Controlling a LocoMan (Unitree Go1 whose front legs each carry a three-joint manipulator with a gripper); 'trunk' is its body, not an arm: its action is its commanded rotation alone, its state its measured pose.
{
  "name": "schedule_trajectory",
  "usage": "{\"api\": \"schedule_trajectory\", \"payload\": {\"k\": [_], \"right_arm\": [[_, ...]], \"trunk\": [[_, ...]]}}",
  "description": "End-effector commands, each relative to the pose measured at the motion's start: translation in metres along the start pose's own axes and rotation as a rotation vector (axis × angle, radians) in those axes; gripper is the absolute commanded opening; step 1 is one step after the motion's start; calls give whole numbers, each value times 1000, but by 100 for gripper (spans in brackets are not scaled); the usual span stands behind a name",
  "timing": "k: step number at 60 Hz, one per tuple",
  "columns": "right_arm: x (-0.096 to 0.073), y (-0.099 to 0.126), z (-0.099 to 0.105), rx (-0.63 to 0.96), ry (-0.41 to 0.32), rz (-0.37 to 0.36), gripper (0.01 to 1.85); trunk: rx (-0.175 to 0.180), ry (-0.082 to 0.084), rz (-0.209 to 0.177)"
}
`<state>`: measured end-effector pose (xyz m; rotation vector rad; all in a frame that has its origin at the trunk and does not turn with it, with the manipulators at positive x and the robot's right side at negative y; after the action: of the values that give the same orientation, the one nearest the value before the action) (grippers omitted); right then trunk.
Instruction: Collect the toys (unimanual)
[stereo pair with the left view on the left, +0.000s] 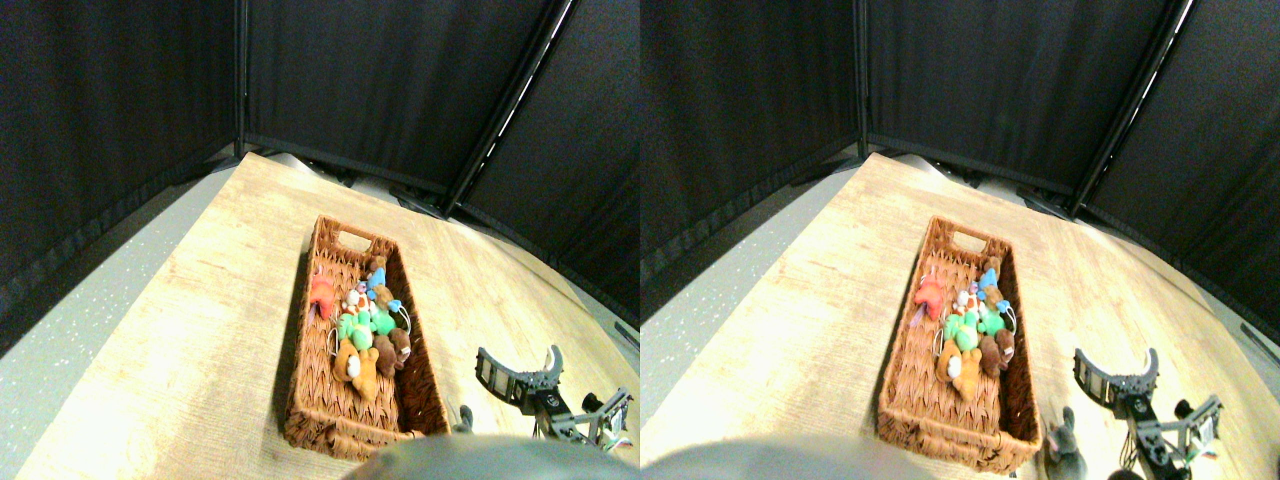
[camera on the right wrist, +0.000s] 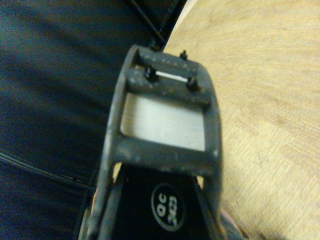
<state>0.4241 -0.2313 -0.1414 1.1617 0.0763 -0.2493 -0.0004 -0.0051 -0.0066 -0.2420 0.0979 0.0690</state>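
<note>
Toys in basket: you have a heap of small plush animals (stereo pair with the left view on the left: 365, 325) lying in the middle of the brown wicker basket (stereo pair with the left view on the left: 300, 400), red at the left wall, blue toward the far end, green in the centre, orange and brown nearest you.
Toy left out: one grey plush (stereo pair with the left view on the left: 463, 418) sits on the desk (stereo pair with the left view on the left: 200, 330) just beside the basket's near right corner, partly cut off at the picture's lower edge.
Claw: your right claw (stereo pair with the left view on the left: 520, 372) hangs over the desk to the right of the basket, apart from every toy. Its two jaws stand spread wide and hold nothing.
Wrist view: you see only the dark jaw frame, bare wood and black curtain; no toy shows there.
Handling: judge the grey toy as very light, soft and squashy, not fragile. It will give under the jaws and may roll or slide on the smooth wood if nudged.
Where to grip: take it across the body's thickest part, closing well in; its metal loop cannot be made out here.
Progress: apparently only this grey one remains.
</note>
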Motion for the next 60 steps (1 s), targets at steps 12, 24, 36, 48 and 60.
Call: {"api": "schedule_trajectory", "payload": {"k": [12, 24, 36, 48, 60], "right_arm": [[-27, -7, -8, 118, 11, -11, 86], [-46, -21, -18, 195, 99, -105, 91], [-49, -40, -22, 209, 169, -112, 91], [-44, -60, -27, 228, 152, -170, 87], [-39, -80, -38, 262, 187, -235, 80]], "trunk": [[-23, 19, 0], [-28, 20, 0], [-37, 19, 2], [-53, 13, 17], [-60, 10, 29]]}}
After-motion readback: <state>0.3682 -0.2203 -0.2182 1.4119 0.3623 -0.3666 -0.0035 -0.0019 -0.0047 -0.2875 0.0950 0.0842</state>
